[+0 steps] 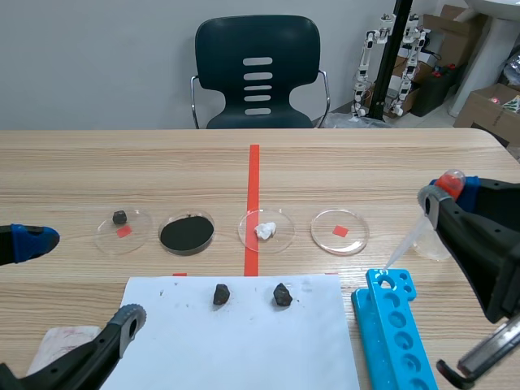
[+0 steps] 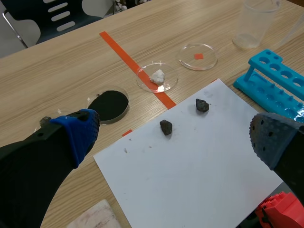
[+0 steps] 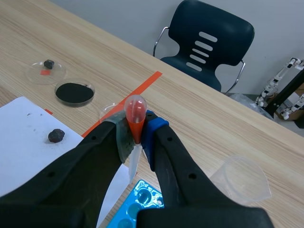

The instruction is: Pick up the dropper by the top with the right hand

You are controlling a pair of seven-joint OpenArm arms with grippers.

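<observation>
The dropper (image 3: 135,122) has a clear bulb on top, red only in its lower part, and a clear tapering stem. My right gripper (image 3: 135,134) is shut on it just below the bulb, stem pointing down over the blue rack. In the scene view the dropper (image 1: 408,240) hangs slanted at the right, its bulb (image 1: 451,182) at my right gripper (image 1: 445,195) and its tip above the blue tube rack (image 1: 396,329). My left gripper (image 2: 173,135) stands open low at the near left, above the white paper (image 2: 190,161), holding nothing.
Several petri dishes line the table's middle: one with a dark stone (image 1: 120,218), one with black powder (image 1: 187,234), one with a white lump (image 1: 266,230), one nearly bare (image 1: 340,231). Two dark stones (image 1: 221,294) (image 1: 282,295) lie on the paper. A clear beaker (image 3: 241,178) stands at right.
</observation>
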